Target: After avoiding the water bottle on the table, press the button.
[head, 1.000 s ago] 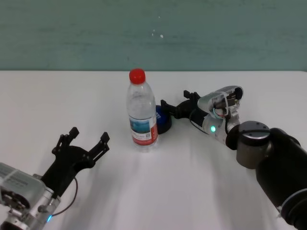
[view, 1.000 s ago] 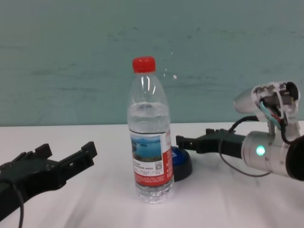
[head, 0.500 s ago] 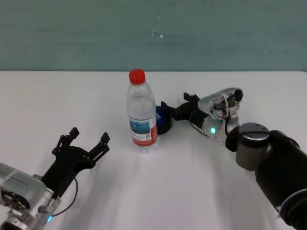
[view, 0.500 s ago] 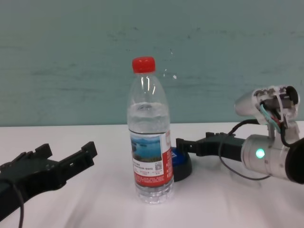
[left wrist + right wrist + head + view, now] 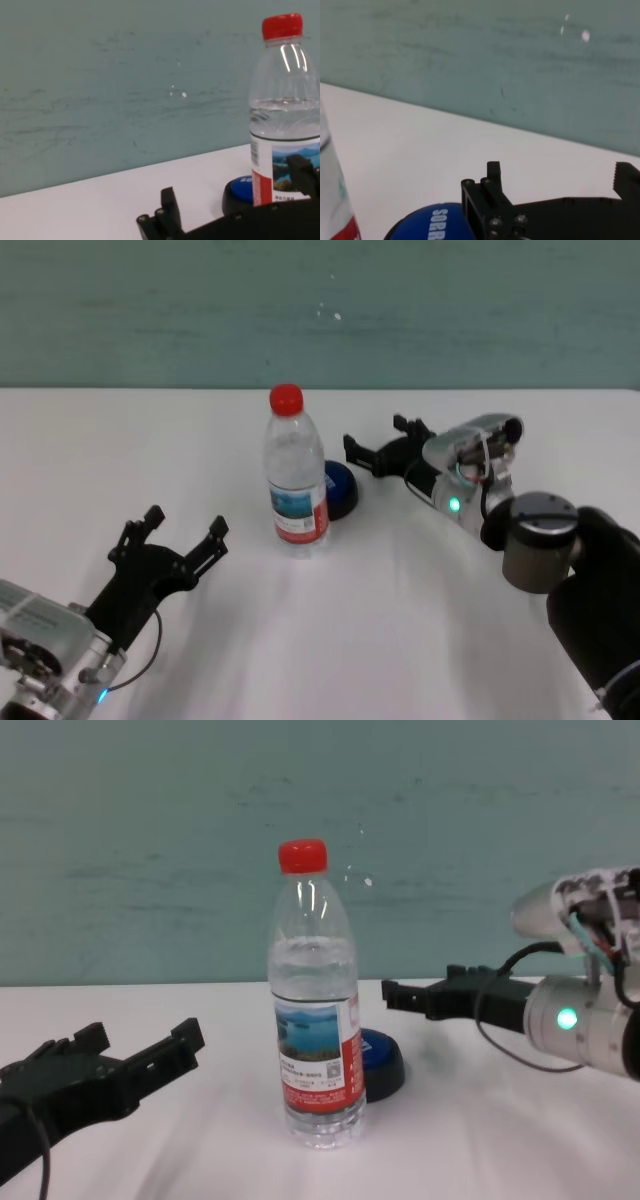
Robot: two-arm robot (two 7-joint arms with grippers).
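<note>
The water bottle [image 5: 295,480] stands upright on the white table [image 5: 330,640], with its red cap and red-and-white label. It also shows in the chest view [image 5: 315,1020] and the left wrist view [image 5: 285,110]. The blue-topped button [image 5: 341,490] sits just behind and to the right of it, and shows in the chest view [image 5: 383,1058] and the right wrist view [image 5: 435,226]. My right gripper [image 5: 376,440] is open. It hovers above and slightly right of the button, not touching it [image 5: 422,988]. My left gripper [image 5: 185,522] is open and empty, near the table's front left.
A teal wall [image 5: 320,310] runs behind the table's far edge. My right forearm [image 5: 560,560] reaches in from the right side.
My right gripper was down at the button half a second ago; it has now risen and drawn back to the right. The bottle and the left arm have not moved.
</note>
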